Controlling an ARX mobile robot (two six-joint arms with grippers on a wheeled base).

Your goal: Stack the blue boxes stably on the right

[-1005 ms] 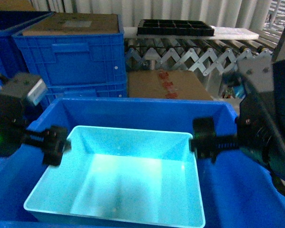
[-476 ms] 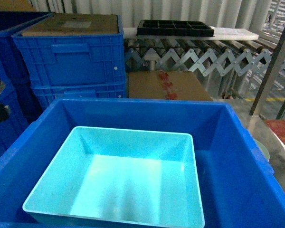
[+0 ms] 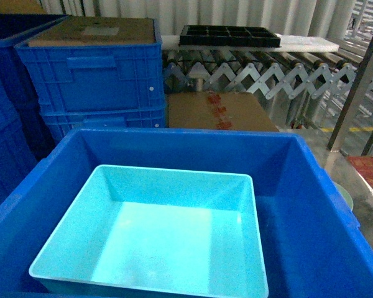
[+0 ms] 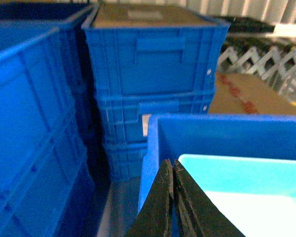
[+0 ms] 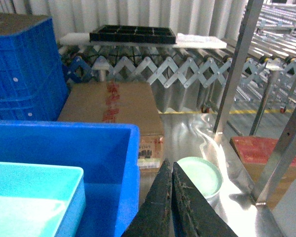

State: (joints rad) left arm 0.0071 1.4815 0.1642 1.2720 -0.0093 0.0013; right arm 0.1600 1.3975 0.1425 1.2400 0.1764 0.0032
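One of the blue boxes, a light turquoise tub (image 3: 155,242), rests inside a big dark-blue crate (image 3: 286,205), closer to the crate's left wall. Neither gripper shows in the head view. In the left wrist view my left gripper (image 4: 172,165) is shut with nothing in it, just outside the crate's left corner (image 4: 153,148), and the tub's rim (image 4: 237,165) is to its right. My right gripper (image 5: 171,165) is also shut and empty, outside the crate's right wall (image 5: 128,163). The tub's corner (image 5: 34,197) lies far left in that view.
Dark-blue ribbed crates (image 3: 93,68) are stacked at the back left. A cardboard box (image 3: 217,112) stands behind the big crate, and beyond it is a roller conveyor (image 3: 267,74) with a black tray (image 3: 230,36). To the right are a pale green bowl (image 5: 200,175), metal posts (image 5: 237,64) and a red box (image 5: 259,148).
A second ago both grippers stood at the tub's left and right rims. They have since pulled back out of the head view. The tub stays in the crate.
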